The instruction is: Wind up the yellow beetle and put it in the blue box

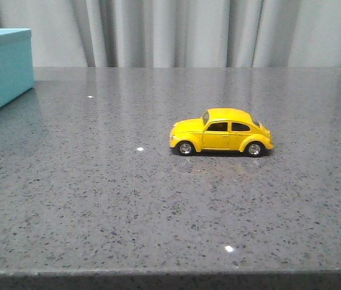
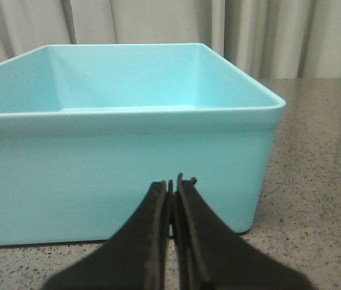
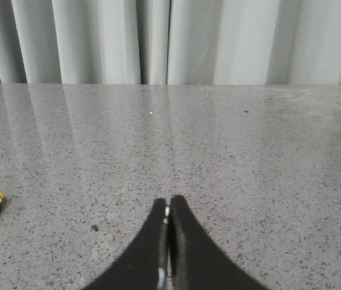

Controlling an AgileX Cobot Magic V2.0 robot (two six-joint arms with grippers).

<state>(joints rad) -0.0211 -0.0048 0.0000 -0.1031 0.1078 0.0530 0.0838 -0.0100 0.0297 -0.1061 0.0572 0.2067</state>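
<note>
Sitting unmarked: yellow beetle [image 1: 221, 132], blue box [image 2: 128, 163] apart.

Glossy yellow beetle [image 1: 221, 132]; smooth, matt plastic-looking blue box [image 2: 122, 163]; polished, speckled grey stone-like table [image 1: 128, 211] with reflections; soft pleated grey cloth curtain [image 1: 188, 30].

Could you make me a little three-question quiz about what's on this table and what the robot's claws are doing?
1. True or false: the yellow beetle is already inside the blue box.
2. Seen from the front, the car's nose points toward: A) the box side, B) the opposite side, C) the camera.
3. Fill in: both the left gripper and the right gripper are ____, holding nothing.

Key
1. False: it stands on its wheels on the table, apart from the box.
2. A
3. shut
</note>
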